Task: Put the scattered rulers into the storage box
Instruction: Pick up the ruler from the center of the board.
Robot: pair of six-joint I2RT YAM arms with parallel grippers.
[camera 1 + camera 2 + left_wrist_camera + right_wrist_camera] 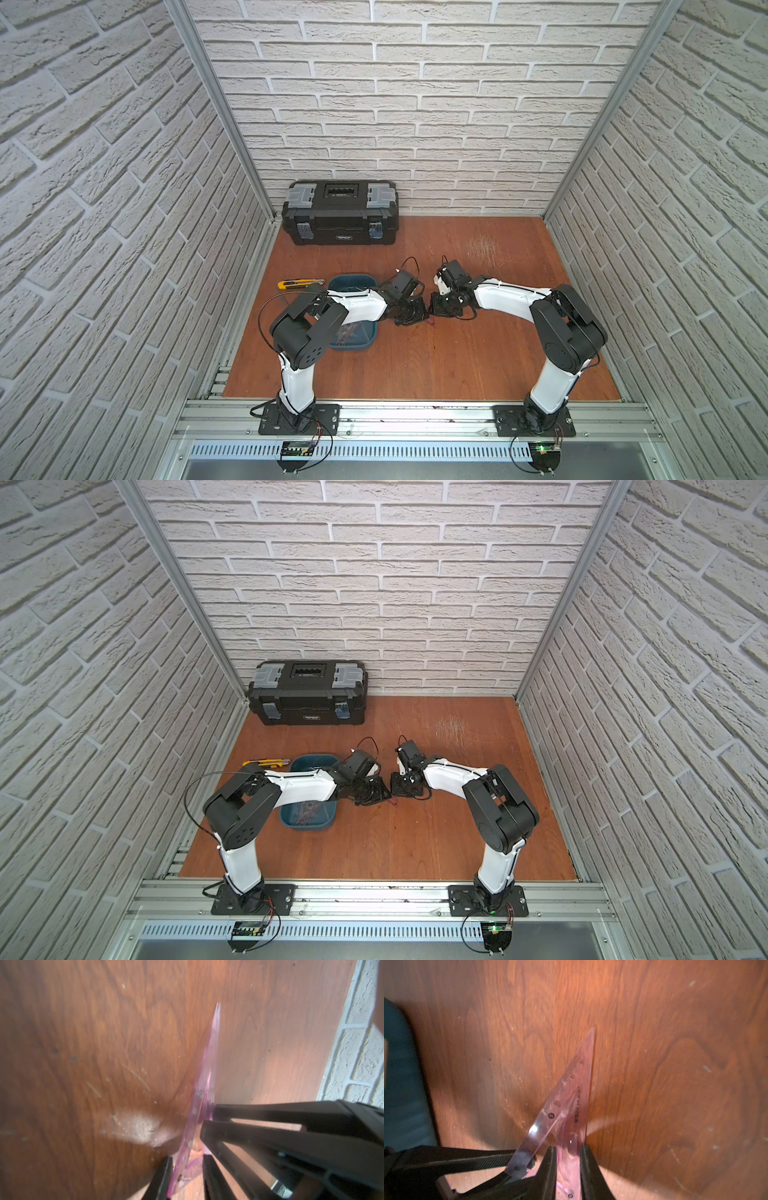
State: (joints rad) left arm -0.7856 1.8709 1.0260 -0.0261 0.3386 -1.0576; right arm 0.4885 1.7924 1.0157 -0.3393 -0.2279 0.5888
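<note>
Now | right pincer [569, 1153] pinching pink set square [571, 1093], held on edge over bench [415, 365] | left pincer [187, 1167] flanks its corner, clamped or not I cannot tell | step: likely handover | storage box [353, 348] just left of them | next: left must clamp firmly before right lets go.

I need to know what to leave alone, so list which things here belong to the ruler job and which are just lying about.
Job:
- set square
- rulers, already in the box
- box

Lying about:
- toolbox
- knife
</note>
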